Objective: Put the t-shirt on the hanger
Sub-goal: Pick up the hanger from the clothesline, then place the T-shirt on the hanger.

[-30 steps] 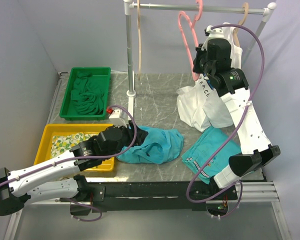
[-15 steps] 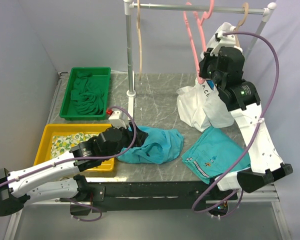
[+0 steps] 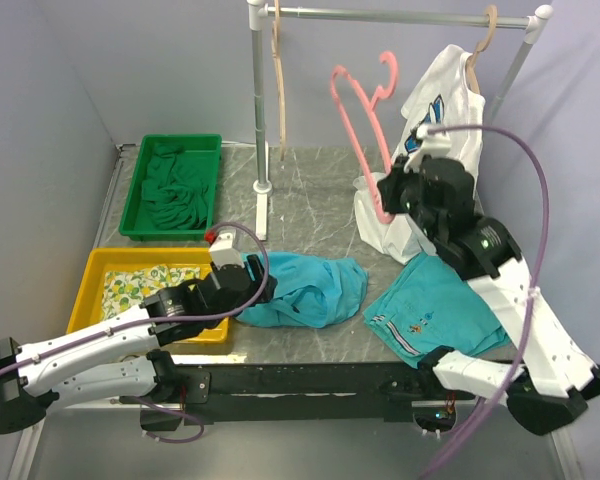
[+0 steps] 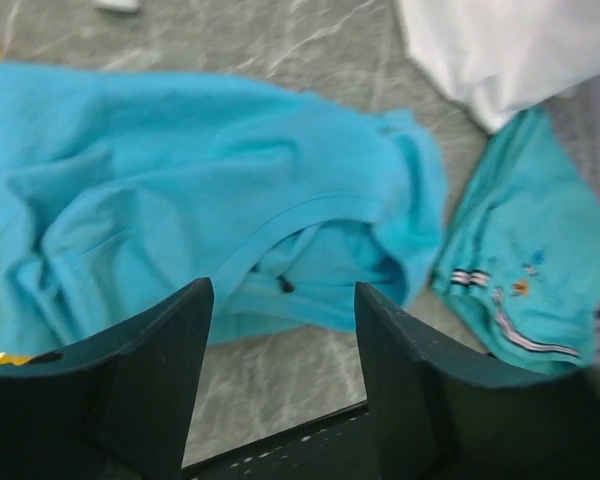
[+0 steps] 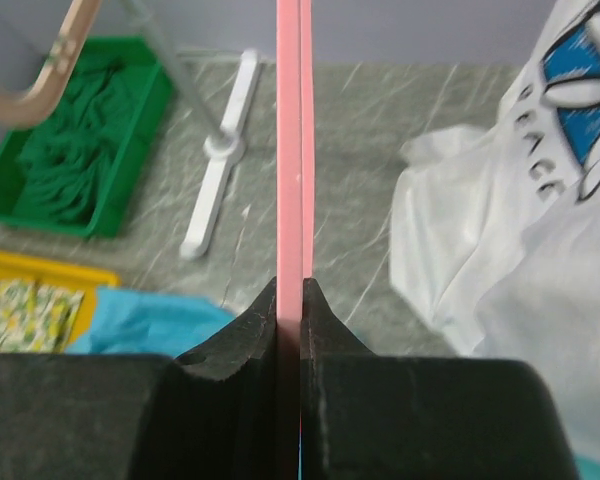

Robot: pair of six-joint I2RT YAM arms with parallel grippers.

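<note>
Far left, a green tray (image 3: 132, 200) holds dark green cloth. In front of it a yellow tray (image 3: 92, 268) holds a lemon-print fabric.

The left gripper (image 3: 256, 286) sits just right of the yellow tray, at the left part of the t-shirt (image 3: 315, 288). In the left wrist view the left gripper (image 4: 280, 305) has its fingers spread apart with nothing between them. It doesn't touch the cloth.

The t-shirt (image 4: 180, 200) is plain turquoise and lies crumpled on the grey marbled table (image 3: 310, 190) near the front edge, neckline toward the gripper.

Behind it stands the rack (image 3: 257, 100), a white post with a rail across the top. A tan hanger (image 3: 278, 90) hangs from the rail just beside the post.

The pink hanger (image 3: 355, 125) is off the rail, in the air and tilted, hook up and to the right. The right gripper (image 3: 385, 205) is clamped on its lower end. In the right wrist view the right gripper (image 5: 290, 300) has both fingers pressed on the pink bar (image 5: 293, 150), which runs straight up the frame.

Far right, a white t-shirt (image 3: 440, 95) with blue print hangs from the rail, its lower part bunched on the table. A teal garment (image 3: 435, 310) with a striped edge lies flat at the front right, near the t-shirt but apart from it.
</note>
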